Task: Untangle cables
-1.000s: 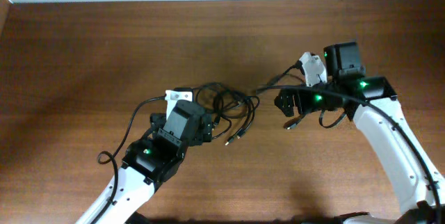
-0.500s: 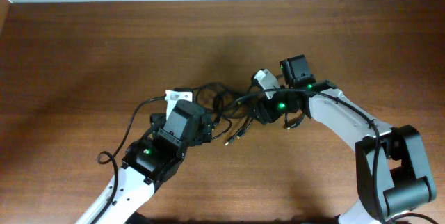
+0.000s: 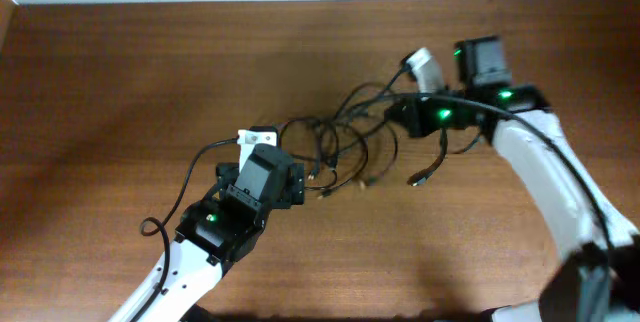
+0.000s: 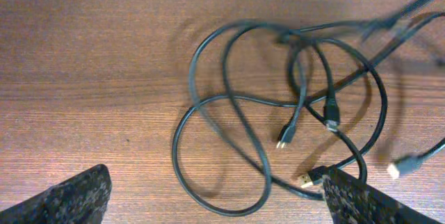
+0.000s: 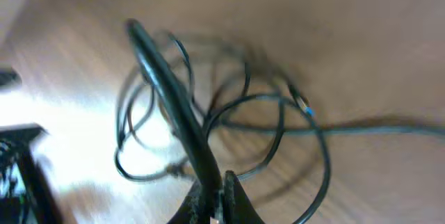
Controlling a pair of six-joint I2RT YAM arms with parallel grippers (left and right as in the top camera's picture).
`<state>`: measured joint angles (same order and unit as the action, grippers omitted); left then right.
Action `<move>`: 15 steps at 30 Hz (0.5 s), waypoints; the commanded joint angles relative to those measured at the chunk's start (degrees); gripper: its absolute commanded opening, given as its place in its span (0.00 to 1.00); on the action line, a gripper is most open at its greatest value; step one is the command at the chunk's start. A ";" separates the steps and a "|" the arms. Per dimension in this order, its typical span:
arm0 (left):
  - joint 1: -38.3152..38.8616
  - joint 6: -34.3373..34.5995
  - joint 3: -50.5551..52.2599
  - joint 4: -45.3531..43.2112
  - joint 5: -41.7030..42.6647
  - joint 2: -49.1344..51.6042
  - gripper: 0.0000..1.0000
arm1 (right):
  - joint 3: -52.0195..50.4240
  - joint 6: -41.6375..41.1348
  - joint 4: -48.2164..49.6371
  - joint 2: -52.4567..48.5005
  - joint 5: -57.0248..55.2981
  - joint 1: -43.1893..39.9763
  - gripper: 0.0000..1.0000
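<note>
The cables (image 3: 334, 143) lie as a loose black tangle in the middle of the wooden table, with small plug ends (image 3: 416, 178) trailing out. My right gripper (image 3: 397, 114) is at the tangle's right end, shut on one strand that stretches left into the tangle. In the right wrist view that gripper (image 5: 218, 197) pinches the strand (image 5: 167, 92) while the blurred loops (image 5: 250, 113) hang beyond it. My left gripper (image 3: 303, 184) sits at the tangle's lower left. It (image 4: 217, 209) stands open over the loops (image 4: 278, 113), with a gold-tipped plug (image 4: 306, 179) beside its right finger (image 4: 361, 200).
The brown table (image 3: 120, 82) ends at a pale wall along the far edge (image 3: 300, 0). The left arm's own thick wire (image 3: 165, 212) loops out beside its forearm. The right arm (image 3: 550, 177) reaches in from the lower right.
My right gripper went left into the tangle, shut on a strand, then pulled back up and right, drawing the cables out. The left arm stayed still and open.
</note>
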<state>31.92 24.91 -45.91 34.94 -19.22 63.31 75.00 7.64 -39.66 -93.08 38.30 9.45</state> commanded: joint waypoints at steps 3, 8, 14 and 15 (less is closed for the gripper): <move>0.07 -0.09 0.00 -0.11 0.22 -0.42 0.99 | 15.96 -1.11 -7.19 12.63 2.16 -0.85 0.04; 0.07 -0.09 0.00 -0.11 0.22 -0.42 0.99 | 27.93 -8.68 -7.50 15.15 0.31 -0.90 0.04; 0.07 -0.09 0.00 -0.11 0.24 -0.42 0.99 | 34.64 -12.68 -4.90 15.15 -11.21 -0.92 0.04; 0.07 -0.09 0.00 -0.11 0.22 -0.42 0.99 | 35.71 -12.76 -4.22 15.15 -11.45 -0.92 0.04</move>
<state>31.92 24.91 -45.91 34.92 -19.25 63.31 107.24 -3.29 -45.39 -79.00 30.35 8.60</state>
